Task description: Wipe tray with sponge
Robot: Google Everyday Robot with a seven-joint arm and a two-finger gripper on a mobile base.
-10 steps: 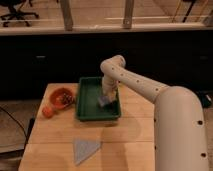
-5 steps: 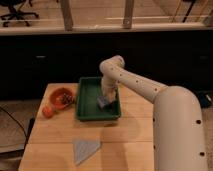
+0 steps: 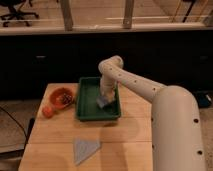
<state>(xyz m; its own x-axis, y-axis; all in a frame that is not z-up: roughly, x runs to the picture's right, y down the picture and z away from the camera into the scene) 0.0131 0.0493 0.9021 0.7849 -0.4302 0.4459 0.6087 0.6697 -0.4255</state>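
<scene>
pale grey-blue, the sponge (image 3: 101, 102) is clamped at the tip of the gripper (image 3: 104, 98), which points down into the right half of the tray (image 3: 87, 100). i judge the sponge to be tilted, with one edge at or just above the tray floor; contact cannot be confirmed. the dark green tray lies near the far edge of the desk (image 3: 120, 132), about mid-width.

hazards, as i judge them:
1. excess downward force. the tray is light plastic on smooth wood, so a stroke could drag it toward the orange bowl (image 3: 61, 96), which stands just beside its left wall near the far left corner.
2. a stroke running too far right. the sponge is close to the right wall and could catch on it or lift the tray.
3. a tilted sponge. only an edge would wipe, or it could twist out of the grip.

a small orange object (image 3: 47, 111) lies by the left edge. a grey cloth (image 3: 85, 149) lies toward the near edge, well apart from the tray.

change from the frame half a second earlier: none that i can make out. gripper, sponge and tray stand where they stood.
</scene>
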